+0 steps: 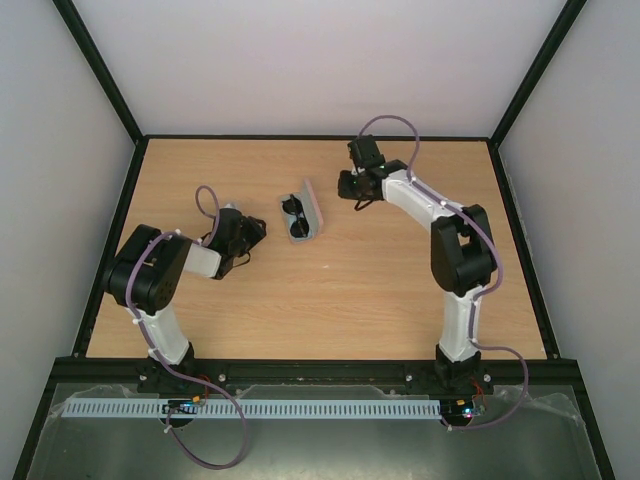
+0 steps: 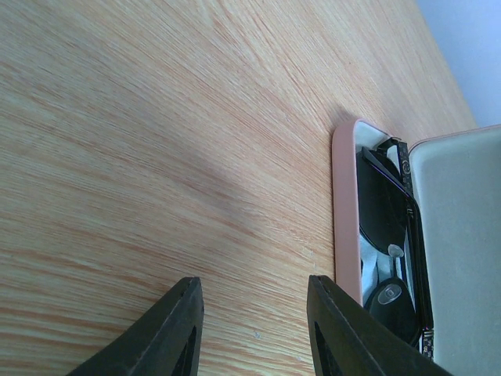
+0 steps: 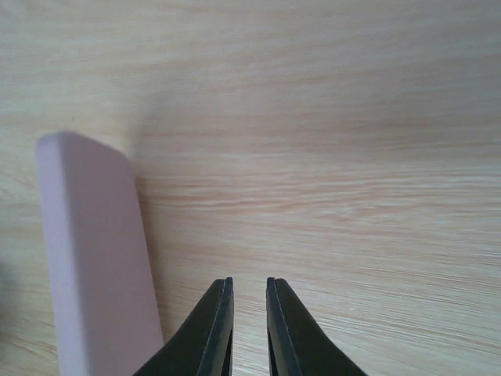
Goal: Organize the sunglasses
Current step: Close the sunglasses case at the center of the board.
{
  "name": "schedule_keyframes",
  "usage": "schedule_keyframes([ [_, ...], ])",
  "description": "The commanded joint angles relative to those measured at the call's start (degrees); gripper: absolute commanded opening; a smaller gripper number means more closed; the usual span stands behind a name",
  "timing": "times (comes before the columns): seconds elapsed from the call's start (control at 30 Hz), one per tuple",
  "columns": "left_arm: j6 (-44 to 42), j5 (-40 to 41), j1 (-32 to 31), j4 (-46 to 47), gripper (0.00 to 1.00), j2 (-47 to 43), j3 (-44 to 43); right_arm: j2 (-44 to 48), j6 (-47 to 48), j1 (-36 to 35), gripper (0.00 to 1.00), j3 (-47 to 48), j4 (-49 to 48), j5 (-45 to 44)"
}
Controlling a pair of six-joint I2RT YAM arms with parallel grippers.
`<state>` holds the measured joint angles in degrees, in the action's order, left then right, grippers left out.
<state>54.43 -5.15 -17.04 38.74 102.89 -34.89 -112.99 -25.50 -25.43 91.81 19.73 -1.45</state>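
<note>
Top external: fixed, high behind the arm bases, facing down and forward; distant, whole worktop covered. Left wrist: low, close to the wood, facing out past the left jaws; pink case right of them. Right wrist: low, close, facing out past the right jaws; case left of them. Shared by all three: the case, the wrist views taking opposite sides.

White arms with black joints, looping lilac cables.

Bare tabletop all round the open pink case, raised lid on right.
</note>
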Motion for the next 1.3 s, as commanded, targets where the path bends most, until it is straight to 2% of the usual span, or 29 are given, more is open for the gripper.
schedule_keyframes([
  [0.0,-0.8,0.1,0.1,-0.9,0.4,-1.4,1.0,-4.3,-0.1,-1.5,0.14,-0.9,-3.3,6.3],
  [0.13,-1.1,0.1,0.3,-1.0,0.4,-1.5,0.9,-4.5,0.2,-3.2,0.13,-2.1,-6.3,7.9],
  [0.3,-1.1,-0.2,0.4,-0.6,0.4,-0.6,0.8,-6.9,1.6,-7.3,0.13,0.9,-4.7,7.7],
  [0.5,-0.9,-1.1,0.1,0.4,0.4,0.5,0.4,-8.3,2.0,-11.1,0.14,1.2,-5.2,3.8],
  [0.67,-0.5,-1.2,-2.5,0.8,0.4,3.5,-1.6,-10.9,3.0,-13.7,0.14,5.1,-2.8,0.5],
  [0.9,0.4,-2.7,-3.6,3.2,0.4,7.4,-2.4,-10.5,2.4,-14.2,0.15,6.4,-3.3,0.4],
  [1.27,0.8,-4.3,-3.2,5.9,0.38,7.2,-1.0,-13.6,2.5,-15.0,0.15,10.9,-2.1,1.3],
])
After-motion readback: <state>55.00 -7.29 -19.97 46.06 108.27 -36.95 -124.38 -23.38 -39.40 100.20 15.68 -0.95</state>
